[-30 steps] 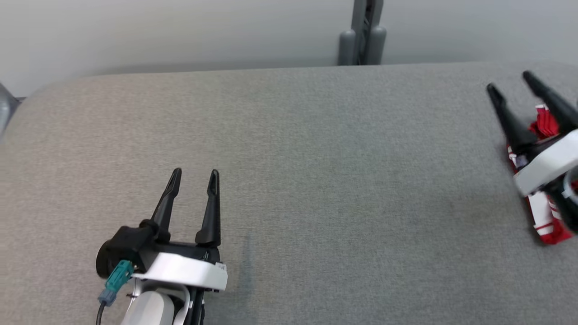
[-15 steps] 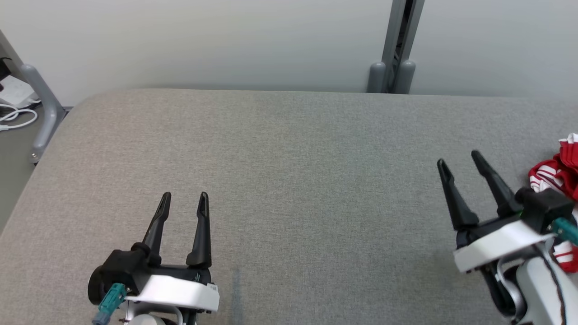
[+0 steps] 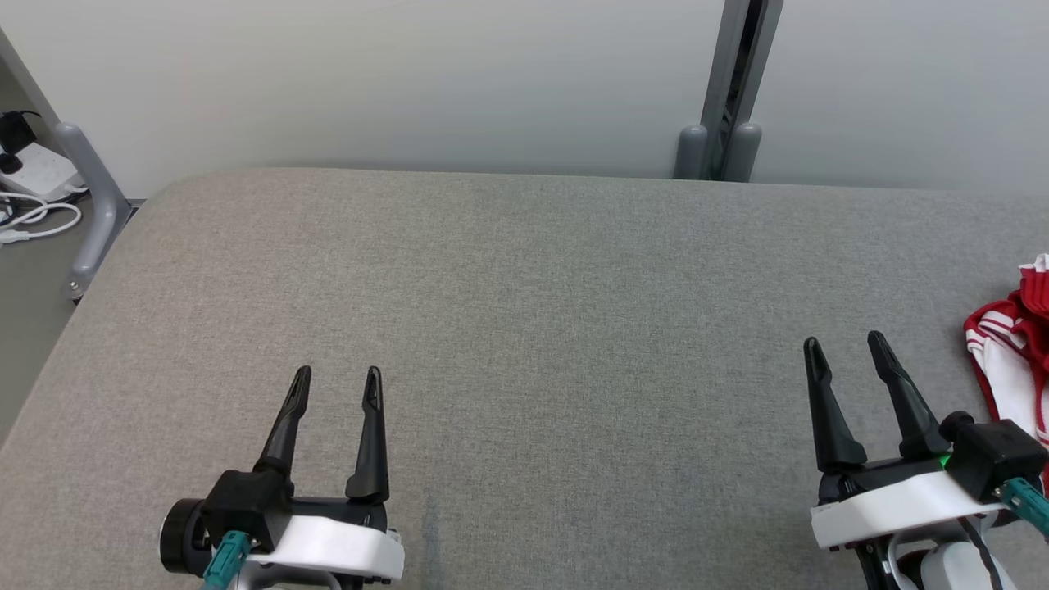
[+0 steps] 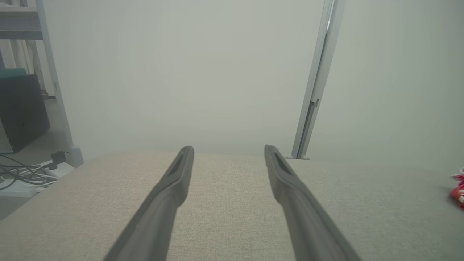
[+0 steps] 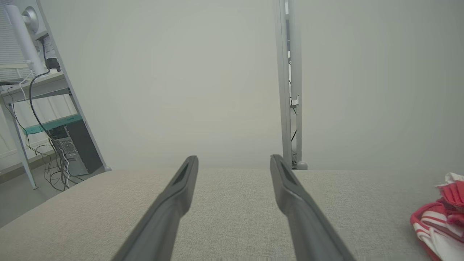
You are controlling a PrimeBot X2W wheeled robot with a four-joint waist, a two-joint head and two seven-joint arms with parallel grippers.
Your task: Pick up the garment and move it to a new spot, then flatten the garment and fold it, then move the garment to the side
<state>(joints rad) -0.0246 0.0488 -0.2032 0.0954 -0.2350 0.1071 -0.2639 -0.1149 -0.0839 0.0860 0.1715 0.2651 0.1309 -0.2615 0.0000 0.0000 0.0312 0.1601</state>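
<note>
Garment (image 3: 1010,360), red with white stripes, lies bunched at the far right side of the grey fabric-covered surface (image 3: 533,311); part of it runs past the edge of the head view. It rests on the surface and nothing holds it.

Right gripper (image 3: 844,342) sits near the front right of the surface, just beside the garment and to its left. Its two dark fingers (image 3: 829,418) point toward the back wall (image 3: 410,82). The jaws stand wide apart with bare grey fabric between them; they grip nothing. The fingers are clear of the cloth. The black housing at the gripper's wrist overlaps the garment's lower edge in the head view, and whether it touches the cloth cannot be told.

Left gripper (image 3: 338,375) sits near the front left of the surface, well apart from the garment. Its fingers also point toward the wall, and its jaws are equally wide apart and empty. In the left wrist view the garment shows as a small red patch at the far right.

A grey upright post (image 3: 729,90) stands against the wall behind the far edge of the surface, right of centre. At the left end, off the surface, a grey metal frame leg (image 3: 86,205) slants down to the floor beside white cables (image 3: 33,217). The right wrist view shows a dark computer tower (image 5: 69,152) under a shelf, with loose wires hanging around it.
</note>
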